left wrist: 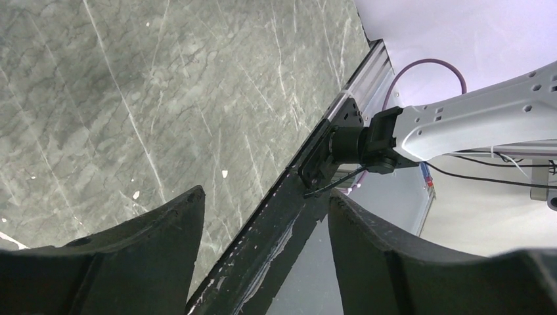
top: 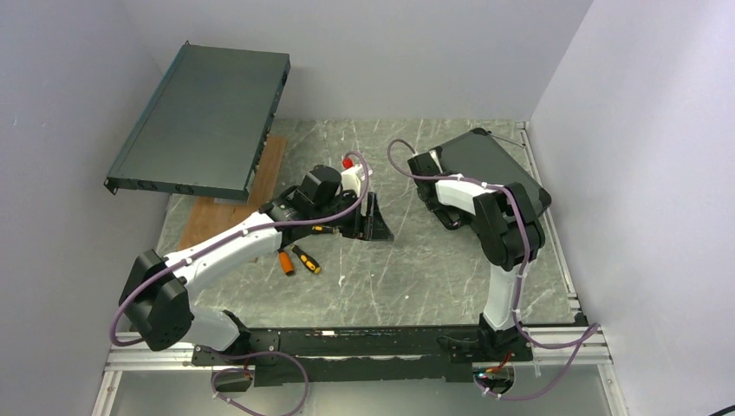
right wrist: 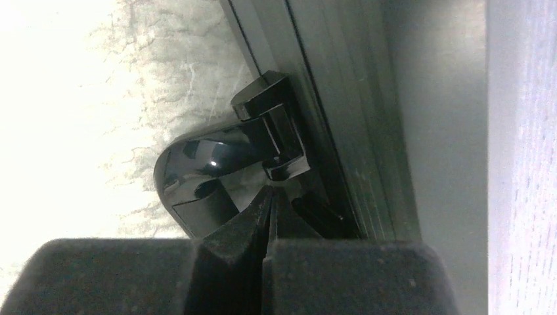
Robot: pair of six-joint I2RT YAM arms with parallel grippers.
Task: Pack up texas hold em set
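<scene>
Step in hand, as judged: closing stage, securing the case. The black case [top: 498,160] lies at the rear right corner of the tabletop [top: 416,269], lid down as far as the overhead view shows. Nothing of its inside is visible, so I cannot confirm what is in it. No chips, decks, dice or buttons show loose on the tabletop. The right claw [right wrist: 270,197] is clenched, tips pressed together with nothing between them. It sits just beside a glossy black carry handle on the ribbed edge of the case. The left claw [left wrist: 263,200] is released, fingers [left wrist: 368,249] spread and empty. It hangs over bare stone near the middle of the tabletop, well apart from the case. Next move likely calls for a firm grip on the handle, with the left claw free to steady the lid if the case slides toward the wall. Off-task: the rack unit [top: 204,121] leans at the rear left over a wooden board [top: 234,204], and the screwdrivers [top: 295,260] lie nearer the left arm.
</scene>
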